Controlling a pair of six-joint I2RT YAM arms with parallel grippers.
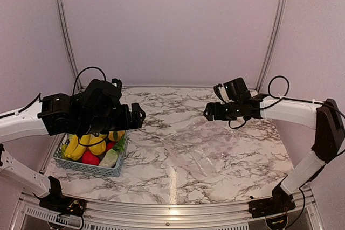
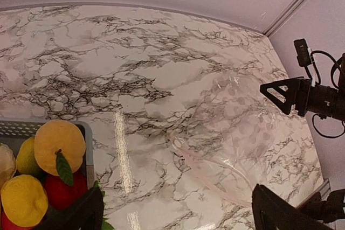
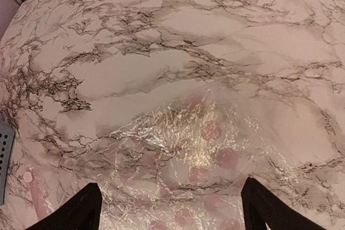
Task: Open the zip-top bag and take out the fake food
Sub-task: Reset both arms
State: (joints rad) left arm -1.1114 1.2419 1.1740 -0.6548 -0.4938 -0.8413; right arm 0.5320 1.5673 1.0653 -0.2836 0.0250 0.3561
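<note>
The zip-top bag (image 1: 215,146) lies flat on the marble right of centre, clear with faint pink dots, and nothing shows inside it. Its zip strip (image 2: 215,168) faces the left arm. The fake food (image 1: 91,146), with bananas, lemon, orange, red apple and cabbage, sits in the light blue basket (image 1: 86,168) at the left. My left gripper (image 1: 138,116) hovers open and empty beside the basket's right edge, left of the bag. My right gripper (image 1: 209,111) hovers open and empty above the bag's far edge. The bag (image 3: 199,149) fills the right wrist view between my open fingers (image 3: 75,214).
The basket's grey rim (image 2: 89,144) with an orange (image 2: 56,141), a lemon (image 2: 24,200) and an apple (image 2: 64,192) shows at the lower left of the left wrist view. Enclosure walls and metal posts (image 1: 272,30) stand behind the table.
</note>
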